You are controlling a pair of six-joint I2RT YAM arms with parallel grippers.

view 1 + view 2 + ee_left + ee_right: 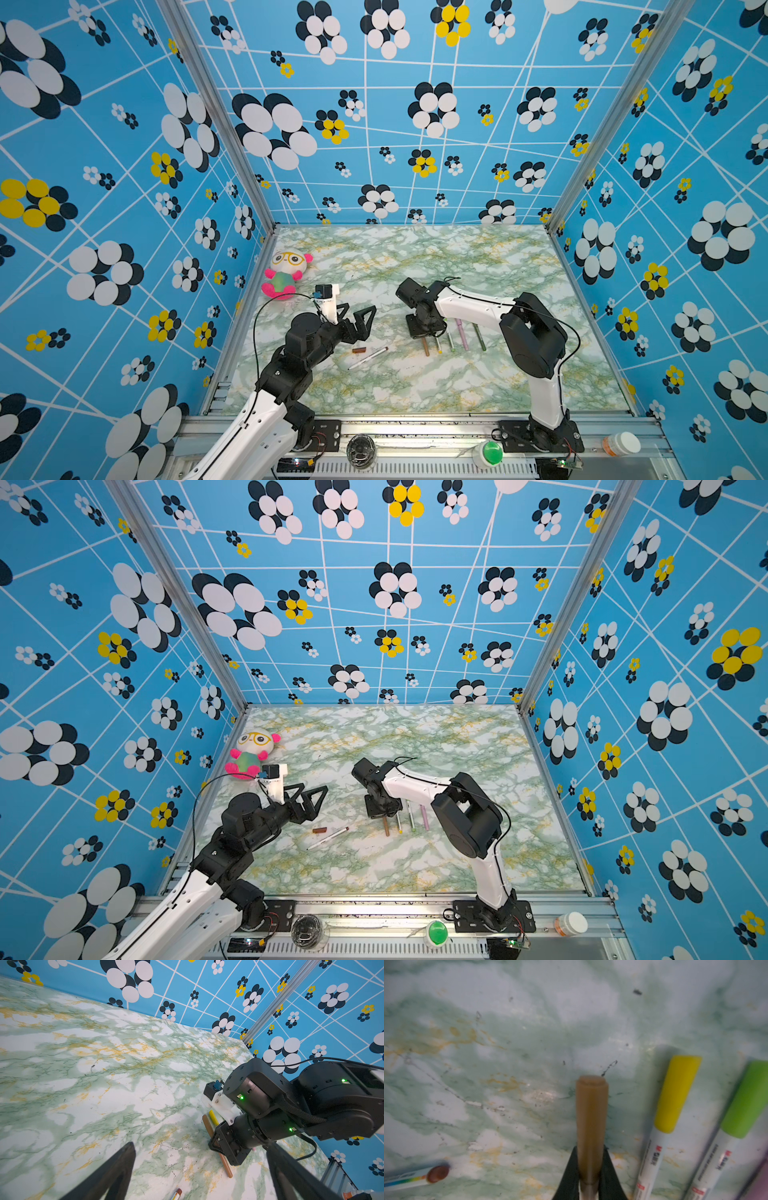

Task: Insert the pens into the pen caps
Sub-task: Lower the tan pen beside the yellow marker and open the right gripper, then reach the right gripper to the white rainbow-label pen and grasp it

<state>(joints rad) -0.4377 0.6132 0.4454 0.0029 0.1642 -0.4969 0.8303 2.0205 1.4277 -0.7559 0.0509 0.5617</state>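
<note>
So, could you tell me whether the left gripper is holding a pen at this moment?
No, the left gripper stands wide open in both top views, with nothing held in it.

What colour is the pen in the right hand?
The pen is tan; the right wrist view shows it best.

The marbled table point(415, 386) bears a plush toy point(284, 274), a brown cap point(359, 350), a white pen point(368, 358) and a row of capped pens point(461, 334).
</note>
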